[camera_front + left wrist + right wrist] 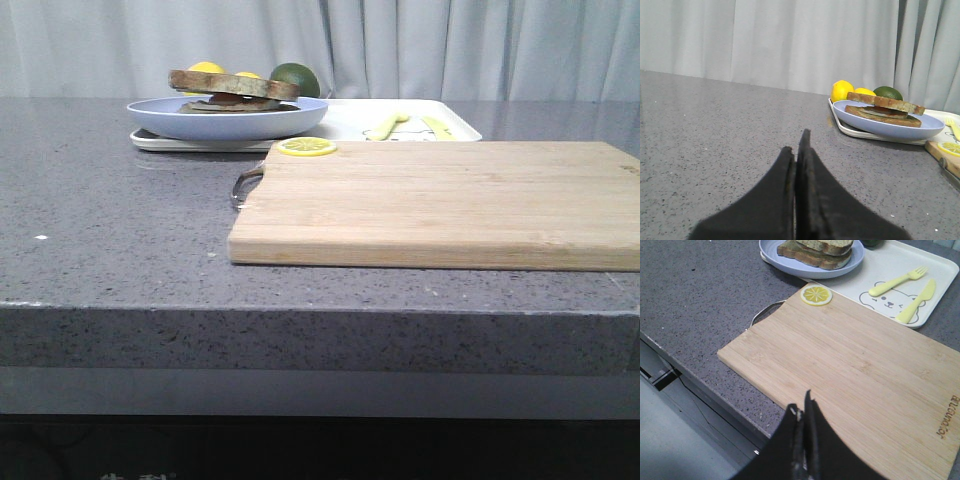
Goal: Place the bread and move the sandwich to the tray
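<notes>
The sandwich (232, 100) lies on the round pale blue plate (225, 120), which stands on the left end of the white tray (450, 125). The bread (232, 84), a brown-crusted slice, rests on top of the stack, slightly tilted. The sandwich also shows in the left wrist view (884, 112) and the right wrist view (815, 252). My left gripper (799, 142) is shut and empty, low over bare grey counter, well left of the plate (890, 127). My right gripper (802, 402) is shut and empty above the near edge of the cutting board. Neither gripper shows in the front view.
A light wooden cutting board (440, 205) with a metal handle lies in front of the tray, a lemon slice (306, 147) on its far left corner. A yellow fork (897, 280) and knife (916, 301) lie on the tray. Lemons (842, 91) and a green fruit (296, 78) sit behind the plate.
</notes>
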Controlling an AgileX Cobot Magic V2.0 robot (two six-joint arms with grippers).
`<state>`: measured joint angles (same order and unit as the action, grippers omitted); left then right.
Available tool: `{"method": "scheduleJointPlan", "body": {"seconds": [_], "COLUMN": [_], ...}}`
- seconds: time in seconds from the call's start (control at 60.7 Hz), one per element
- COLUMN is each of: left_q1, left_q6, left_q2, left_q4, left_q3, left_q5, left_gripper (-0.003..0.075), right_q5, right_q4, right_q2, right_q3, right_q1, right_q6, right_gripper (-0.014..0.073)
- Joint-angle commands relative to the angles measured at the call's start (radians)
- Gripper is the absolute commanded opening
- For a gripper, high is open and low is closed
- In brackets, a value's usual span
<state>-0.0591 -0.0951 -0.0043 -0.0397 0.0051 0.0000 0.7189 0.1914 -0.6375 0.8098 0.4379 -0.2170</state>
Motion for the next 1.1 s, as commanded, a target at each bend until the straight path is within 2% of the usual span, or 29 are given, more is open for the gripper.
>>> {"method": "scheduleJointPlan", "body": {"seconds": [0.0, 0.263, 0.346, 0.461, 0.56, 0.741, 0.938, 1.087], "left_q1": [0.003, 0.003, 0.003, 0.003, 0.003, 0.003, 0.003, 0.003], "left_q6": [-0.008, -0.008, -0.008, -0.008, -0.008, -0.008, -0.008, -0.008], "left_q2": [-0.024, -0.024, -0.024, -0.024, -0.024, -0.024, -0.024, -0.024], "left_q4": [0.002, 0.002, 0.002, 0.002, 0.002, 0.002, 0.002, 0.002], "left_q3": [0.001, 0.001, 0.001, 0.001, 0.001, 0.001, 0.001, 0.001], "left_q5": [-0.088, -0.088, -0.088, -0.088, -0.088, -0.088, -0.088, -0.088], "left_gripper": [-0.0020, -0.0020, -0.0020, -0.0020, -0.0020, -0.0020, -0.0020, -0.0020], "right_q5": [-0.068, -0.075, -0.090, -0.197, -0.357, -0.518, -0.589, -0.678], "right_q4": [-0.001, -0.001, -0.019, -0.015, -0.015, 0.027, 0.042, 0.042], "right_q2": [0.002, 0.019, 0.071, 0.196, 0.328, 0.560, 0.666, 0.665], "right_q3": [0.026, 0.016, -0.014, -0.130, -0.289, -0.550, -0.748, -0.821], "right_q1": [-0.004, -0.004, -0.055, -0.200, -0.293, -0.397, -0.432, -0.426], "right_q6": [-0.009, -0.009, -0.009, -0.009, -0.009, -0.009, -0.009, -0.009], "right_gripper": [-0.0071, -0.0071, -0.0071, -0.0071, -0.0069, -0.0069, -0.0069, -0.0069]}}
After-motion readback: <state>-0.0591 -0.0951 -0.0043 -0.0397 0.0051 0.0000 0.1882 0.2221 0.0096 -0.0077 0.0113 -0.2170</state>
